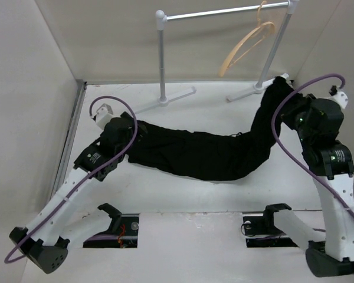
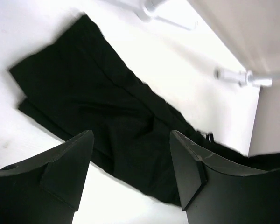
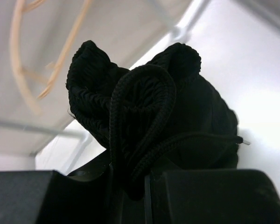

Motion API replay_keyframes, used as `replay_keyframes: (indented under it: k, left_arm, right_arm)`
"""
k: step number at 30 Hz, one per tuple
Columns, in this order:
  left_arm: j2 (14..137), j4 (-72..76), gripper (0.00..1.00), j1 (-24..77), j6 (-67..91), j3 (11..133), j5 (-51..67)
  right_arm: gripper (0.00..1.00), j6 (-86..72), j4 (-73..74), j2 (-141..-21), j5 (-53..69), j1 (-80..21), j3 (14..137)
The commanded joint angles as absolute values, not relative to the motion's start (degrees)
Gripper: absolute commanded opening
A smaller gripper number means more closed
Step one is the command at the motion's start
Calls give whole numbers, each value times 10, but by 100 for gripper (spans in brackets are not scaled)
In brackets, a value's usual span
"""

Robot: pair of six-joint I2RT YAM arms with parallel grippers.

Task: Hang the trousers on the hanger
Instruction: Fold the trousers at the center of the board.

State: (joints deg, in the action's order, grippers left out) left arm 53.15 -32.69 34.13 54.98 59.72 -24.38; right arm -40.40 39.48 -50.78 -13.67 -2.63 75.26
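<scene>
Up and to the left of the right end effector [image 3: 147, 189], the hanger [image 1: 246, 44] hangs tilted on the rail [image 1: 224, 12], far nearer to that arm. Its jaws pinch narrowly on the bunched waistband of the trousers [image 1: 206, 154], whose long axis runs leftward across the table [image 1: 177, 194]. The left end effector [image 2: 130, 142] hovers wide over the legs, gripping nothing.

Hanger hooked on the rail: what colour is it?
Light tan wood; the thin curved hanger shows best in the top external view.

Overhead rear view, two close wrist views; trousers [image 1: 200, 156] in all.
</scene>
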Motion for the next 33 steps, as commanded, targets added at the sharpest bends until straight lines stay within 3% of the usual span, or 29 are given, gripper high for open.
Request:
replay_keyframes:
  k: [1, 5, 9, 17, 19, 22, 27, 33]
  left_arm:
    - [486, -348, 65, 283, 519, 582, -222]
    - [455, -345, 65, 194, 503, 555, -176]
    - [439, -338, 65, 119, 497, 537, -143]
    - [425, -326, 65, 3, 481, 519, -110]
    - [417, -330, 65, -21, 477, 519, -106]
    - [411, -330, 66, -54, 471, 518, -104]
    - [422, -316, 66, -65, 468, 510, -108]
    - [500, -266, 65, -16, 468, 481, -107]
  right_arm:
    - [18, -422, 396, -543, -228, -164, 816]
    - [19, -449, 392, -632, -321, -347, 867]
    - [20, -469, 370, -751, -337, -466, 931]
    - [24, -459, 342, -1055, -317, -582, 1134]
    - [35, -461, 342, -1128, -299, -604, 1175]
    - [62, -461, 345, -1217, -244, -635, 1215]
    - [67, -460, 323, -1167, -172, -640, 1149]
    - [71, -441, 264, -961, -164, -584, 904]
